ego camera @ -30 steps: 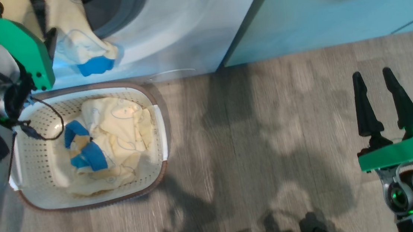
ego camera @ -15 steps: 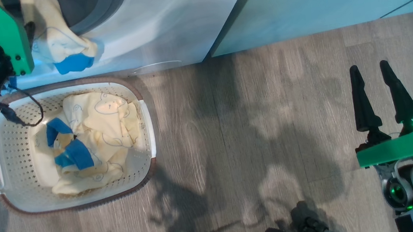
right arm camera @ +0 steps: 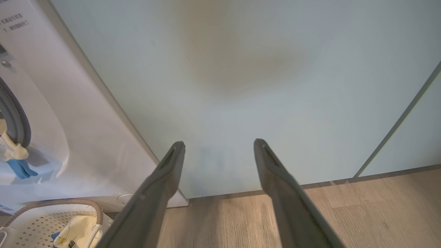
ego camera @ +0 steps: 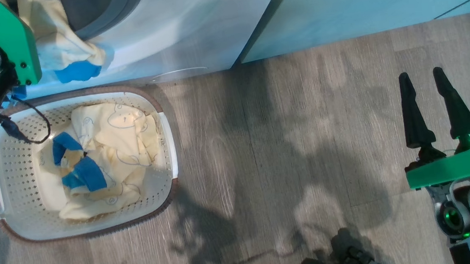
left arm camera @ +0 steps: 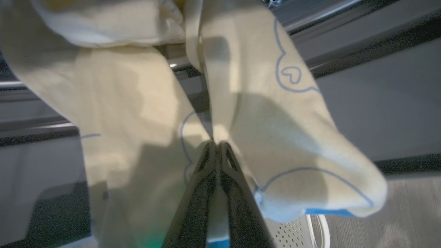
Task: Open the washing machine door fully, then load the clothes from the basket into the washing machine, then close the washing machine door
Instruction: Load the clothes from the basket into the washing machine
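Over the washing machine [ego camera: 191, 25] lip the clothes [left arm camera: 275, 131] hang twelve-to-six; left gripper [left arm camera: 217, 144], clenched at their fold, is nearest; right gripper [ego camera: 420, 73] gapes, three o'clock.

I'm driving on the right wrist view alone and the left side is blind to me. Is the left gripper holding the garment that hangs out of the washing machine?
Observer: In the left wrist view the left gripper is shut, its tips against the hanging cream garment. I can't tell whether a fold is pinched.
Operator: How much is in the basket?
Observer: In the head view the basket holds a crumpled cream piece with blue fabric bunched on it, covering most of the bottom.
Operator: Where is the left arm?
Observer: Its green wrist bracket sits just left of the hanging garment in the head view, close to the machine's front.
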### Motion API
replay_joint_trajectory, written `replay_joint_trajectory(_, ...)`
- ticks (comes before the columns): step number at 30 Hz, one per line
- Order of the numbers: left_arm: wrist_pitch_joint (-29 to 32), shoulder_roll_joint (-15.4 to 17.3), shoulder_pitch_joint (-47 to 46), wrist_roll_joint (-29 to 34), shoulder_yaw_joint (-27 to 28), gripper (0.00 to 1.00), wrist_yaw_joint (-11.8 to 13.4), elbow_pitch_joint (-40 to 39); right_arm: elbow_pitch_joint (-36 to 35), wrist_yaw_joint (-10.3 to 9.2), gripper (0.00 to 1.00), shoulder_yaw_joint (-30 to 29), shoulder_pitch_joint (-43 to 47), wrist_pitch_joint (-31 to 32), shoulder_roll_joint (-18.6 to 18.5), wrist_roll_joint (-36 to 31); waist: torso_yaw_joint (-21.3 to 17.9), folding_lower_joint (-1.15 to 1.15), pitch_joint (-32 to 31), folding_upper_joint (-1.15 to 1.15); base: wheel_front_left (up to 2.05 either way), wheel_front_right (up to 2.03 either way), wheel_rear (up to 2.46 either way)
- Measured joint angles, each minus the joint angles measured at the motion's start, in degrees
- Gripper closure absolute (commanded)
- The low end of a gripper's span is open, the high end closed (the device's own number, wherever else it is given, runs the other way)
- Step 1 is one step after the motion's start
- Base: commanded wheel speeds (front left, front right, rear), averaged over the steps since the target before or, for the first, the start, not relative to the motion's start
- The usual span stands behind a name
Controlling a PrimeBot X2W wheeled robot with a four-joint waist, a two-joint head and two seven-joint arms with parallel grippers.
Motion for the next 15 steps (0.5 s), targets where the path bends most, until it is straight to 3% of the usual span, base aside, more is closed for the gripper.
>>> replay_joint_trajectory(1,0.0,0.0,0.0,0.0,-0.2,1.00,0.0,0.0,0.0,0.01,0.00,0.0,0.0,0.0,0.0,0.0,0.0,0.00,0.0,0.00,0.00,0.00,0.00)
replay_joint_trajectory(15,-5.1,0.0,0.1,-2.0,0.5,1.00,-0.8,-0.3,0.0,0.01,0.00,-0.1,0.0,0.0,0.0,0.1,0.6,0.00,-1.2,0.00,0.00,0.00,0.00)
